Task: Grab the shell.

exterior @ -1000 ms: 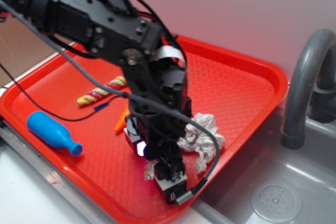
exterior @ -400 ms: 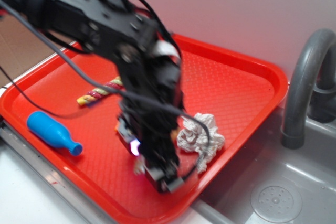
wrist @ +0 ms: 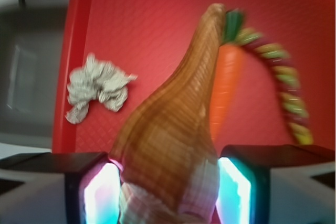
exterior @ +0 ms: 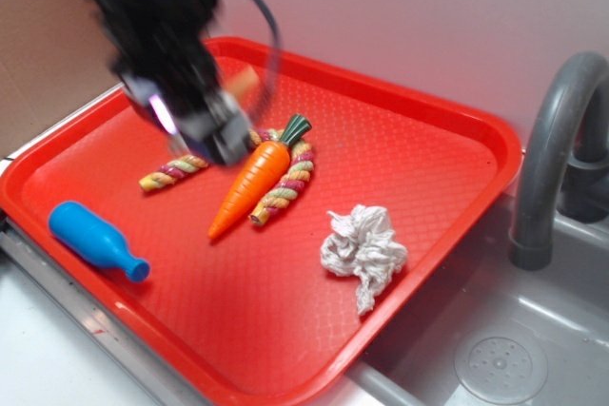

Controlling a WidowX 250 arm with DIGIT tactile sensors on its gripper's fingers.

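The shell, tan and brown with ridged whorls, fills the wrist view and points its tip away from me, held up above the tray. My gripper is shut on its wide end, a lit pad pressed against each side. In the exterior view the gripper is blurred and raised over the tray's back left. Only a tan tip of the shell shows beside it there.
On the red tray lie an orange carrot, a striped rope, a blue bottle and a white cloth wad. A grey sink with its faucet is to the right.
The arm has lifted from the tray's front near the cloth wad and swung up to the back left, carrying the shell. The carrot and rope, partly hidden before, now show more fully.
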